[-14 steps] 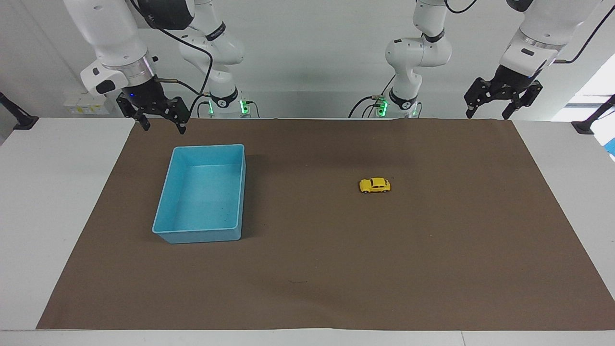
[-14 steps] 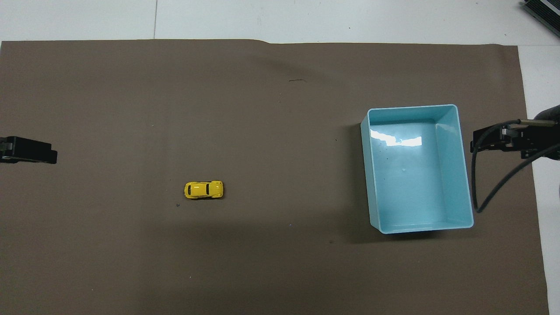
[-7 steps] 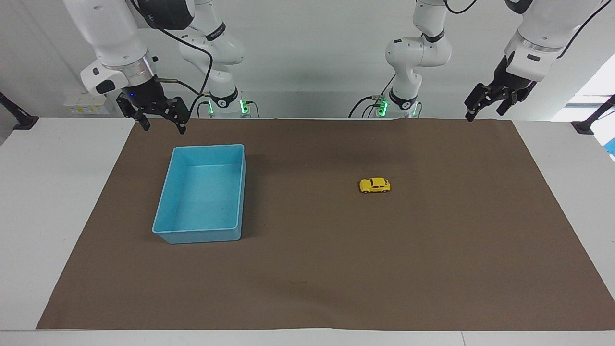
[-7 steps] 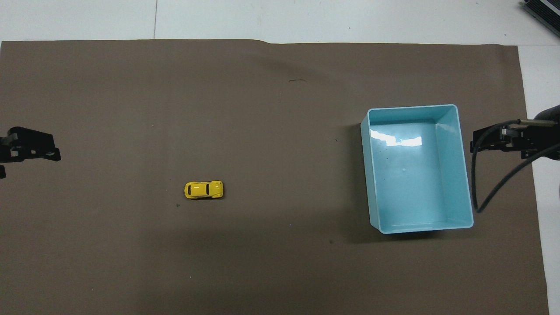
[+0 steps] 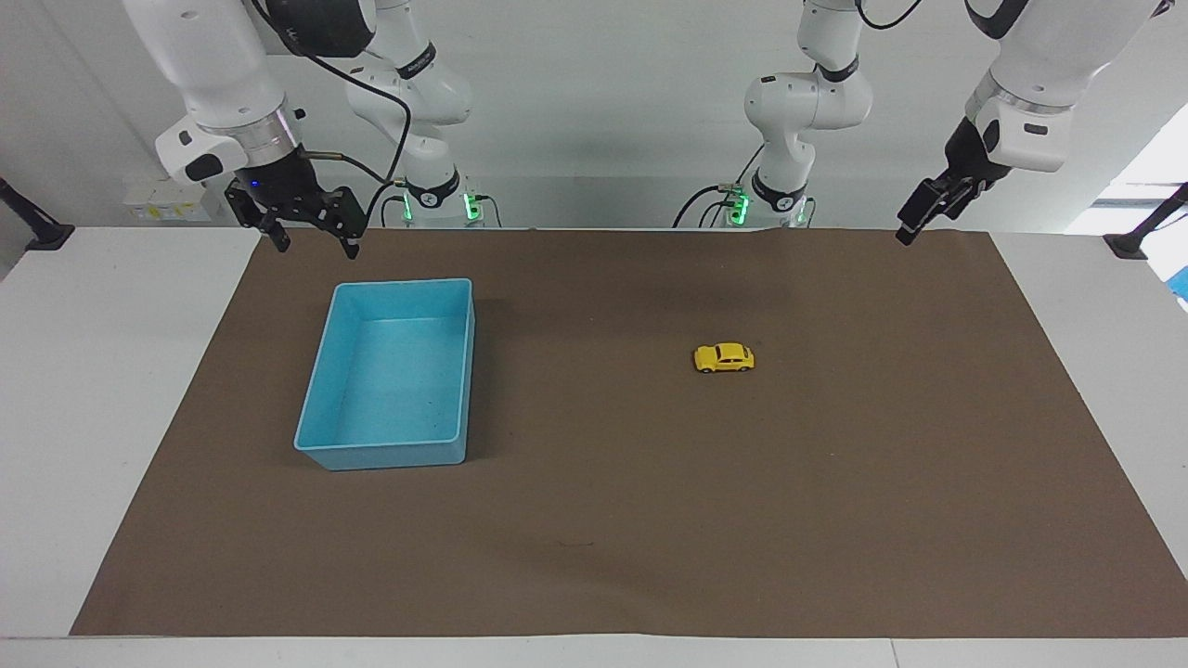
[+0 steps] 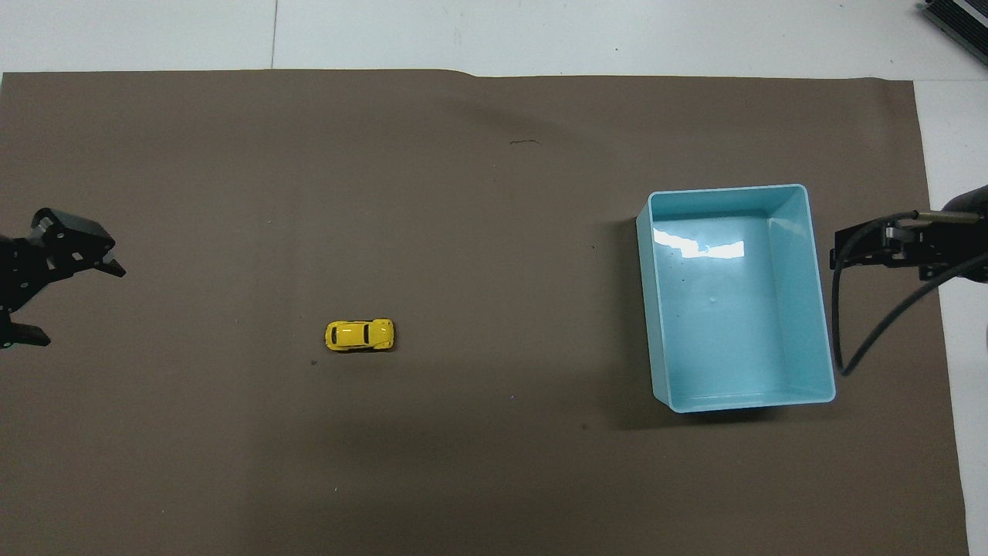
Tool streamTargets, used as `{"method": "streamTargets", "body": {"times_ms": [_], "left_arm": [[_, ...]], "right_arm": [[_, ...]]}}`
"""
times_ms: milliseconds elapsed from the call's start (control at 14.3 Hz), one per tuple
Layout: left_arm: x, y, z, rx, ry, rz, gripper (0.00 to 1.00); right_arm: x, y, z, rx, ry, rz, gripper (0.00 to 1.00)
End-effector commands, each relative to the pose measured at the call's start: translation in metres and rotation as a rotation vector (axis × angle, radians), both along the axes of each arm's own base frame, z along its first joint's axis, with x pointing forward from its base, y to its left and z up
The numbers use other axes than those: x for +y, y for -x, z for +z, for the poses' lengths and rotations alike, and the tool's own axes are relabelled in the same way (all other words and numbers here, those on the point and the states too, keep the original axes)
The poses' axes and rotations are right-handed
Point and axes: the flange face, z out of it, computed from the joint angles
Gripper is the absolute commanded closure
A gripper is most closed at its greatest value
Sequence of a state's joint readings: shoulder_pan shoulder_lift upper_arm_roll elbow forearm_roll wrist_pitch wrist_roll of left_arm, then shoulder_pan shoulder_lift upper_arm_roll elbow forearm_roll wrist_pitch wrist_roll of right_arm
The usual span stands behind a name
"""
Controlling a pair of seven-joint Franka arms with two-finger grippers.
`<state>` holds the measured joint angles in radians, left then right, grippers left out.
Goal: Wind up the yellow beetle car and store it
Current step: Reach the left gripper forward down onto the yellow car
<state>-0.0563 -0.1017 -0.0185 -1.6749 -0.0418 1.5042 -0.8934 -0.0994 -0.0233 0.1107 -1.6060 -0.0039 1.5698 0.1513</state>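
Turned since a second ago, the left gripper point(image 5: 919, 215) now shows edge-on in the facing view, raised high over the brown paper mat, toward the left arm's end of the counter point(image 5: 83, 417). From overhead the same gripper point(image 6: 73, 301) has swung further into sight above that end of the mat, its black fingers point(image 6: 108, 266) spread open and holding nothing.

At the other end, the right gripper point(image 5: 311, 239) has not shifted; it hangs high over the mat, near the light blue rectangular plastic bin point(image 5: 320, 390), fingers parted and empty.

Between them, the tiny bright yellow beetle-shaped toy car point(image 5: 724, 357) sits on its wheels on the mat, where it was before, well apart from the bin and toward the left arm's end, roughly level with the bin's middle. Neither gripper touches it. Nothing lies inside the bin. White counter shows around the mat on every side but the robots'.
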Motion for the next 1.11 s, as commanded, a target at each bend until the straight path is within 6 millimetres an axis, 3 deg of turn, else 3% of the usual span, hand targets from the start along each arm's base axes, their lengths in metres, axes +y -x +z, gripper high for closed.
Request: {"method": "streamTargets", "body": {"times_ms": [0, 557, 1045], "left_arm": [[-0.005, 0.001, -0.019, 0.017, 0.040, 0.205, 0.00], [-0.038, -0.010, -0.066, -0.006, 0.086, 0.608, 0.00], [-0.091, -0.011, -0.118, 0.003, 0.079, 0.759, 0.00]], "right_arm": [[-0.004, 0.006, 0.001, -0.005, -0.007, 0.014, 0.00], [-0.004, 0.006, 0.001, -0.005, -0.007, 0.014, 0.00], [-0.004, 0.006, 0.001, -0.003, -0.009, 0.014, 0.00]]}}
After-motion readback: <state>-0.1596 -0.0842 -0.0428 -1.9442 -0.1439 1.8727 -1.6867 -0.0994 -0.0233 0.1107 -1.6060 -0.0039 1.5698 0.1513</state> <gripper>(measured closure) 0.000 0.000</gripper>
